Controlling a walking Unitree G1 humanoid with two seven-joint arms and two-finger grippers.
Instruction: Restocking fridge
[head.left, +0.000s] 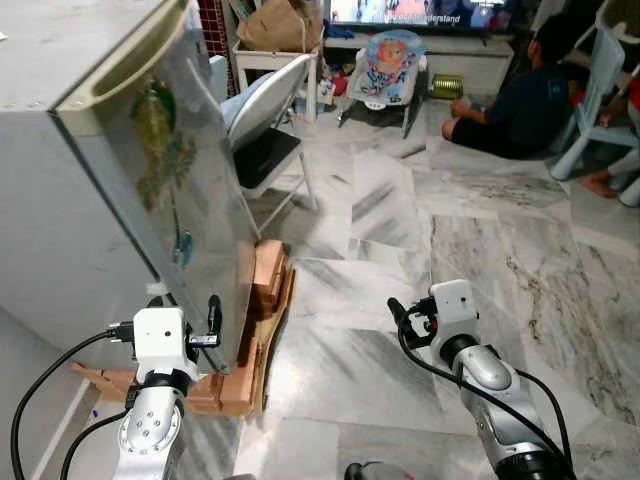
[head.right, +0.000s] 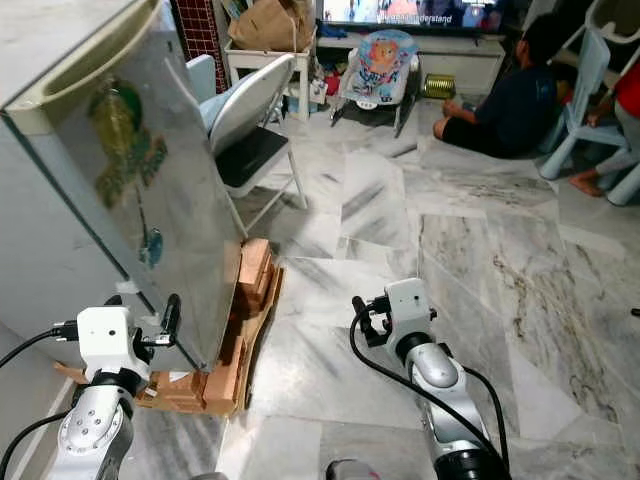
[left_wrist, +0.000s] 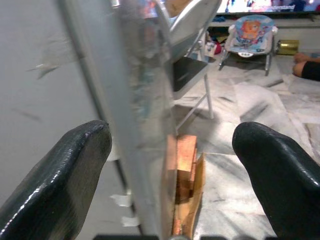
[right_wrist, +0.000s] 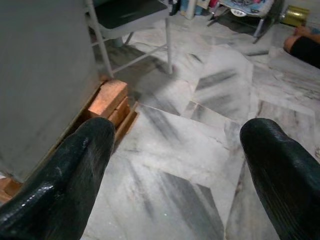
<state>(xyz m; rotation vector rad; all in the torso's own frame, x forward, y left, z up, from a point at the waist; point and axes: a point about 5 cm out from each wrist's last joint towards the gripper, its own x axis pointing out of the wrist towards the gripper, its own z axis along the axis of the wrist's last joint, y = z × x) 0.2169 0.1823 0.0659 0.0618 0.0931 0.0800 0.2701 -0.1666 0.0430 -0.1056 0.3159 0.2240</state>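
Observation:
The grey fridge (head.left: 170, 180) stands at the left with its door shut and stickers on the door's front. It rests on wooden blocks (head.left: 262, 290). My left gripper (head.left: 185, 305) is low at the door's free edge. In the left wrist view its fingers (left_wrist: 60, 175) are spread wide, one on each side of the door edge (left_wrist: 140, 125), so the gripper is open. My right gripper (head.left: 410, 312) hangs open over the marble floor, to the right of the fridge, holding nothing. In the right wrist view its two fingers (right_wrist: 65, 170) stand far apart above bare floor.
A grey folding chair (head.left: 265, 110) stands just beyond the fridge door. Farther back are a baby bouncer (head.left: 390, 60), a person sitting on the floor (head.left: 510, 100) and a pale blue plastic chair (head.left: 600, 80). Marble floor (head.left: 450, 220) spreads to the right.

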